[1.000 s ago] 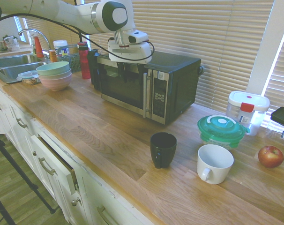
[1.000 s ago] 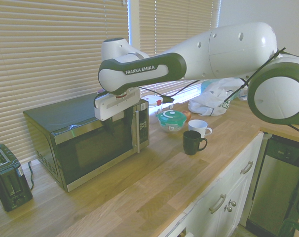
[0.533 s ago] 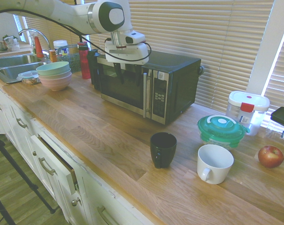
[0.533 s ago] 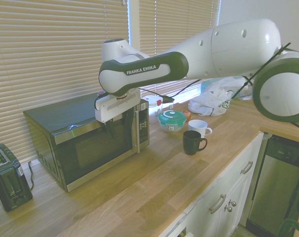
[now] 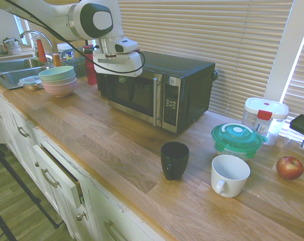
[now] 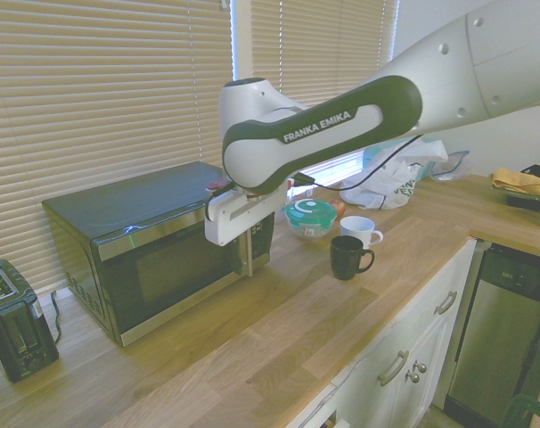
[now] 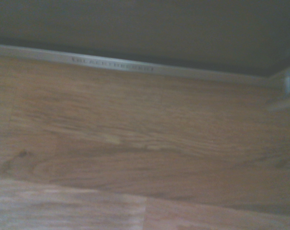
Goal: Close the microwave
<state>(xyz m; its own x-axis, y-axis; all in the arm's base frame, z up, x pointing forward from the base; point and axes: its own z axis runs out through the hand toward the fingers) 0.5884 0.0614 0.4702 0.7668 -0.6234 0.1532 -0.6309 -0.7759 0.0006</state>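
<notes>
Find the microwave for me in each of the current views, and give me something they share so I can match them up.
First exterior view: microwave, upper middle, door shut.
Second exterior view: left of centre, beside the toaster.
Wrist view: only part of its front, across the top, blurred.
Shared landmark: the door's lower metal trim, along the bottom of the dark window.

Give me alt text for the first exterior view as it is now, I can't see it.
A black microwave with its door closed sits on a wooden counter, the white robot arm reaching in above its front. Nearer the camera are a black mug and a white mug, with a red apple at right.
</notes>
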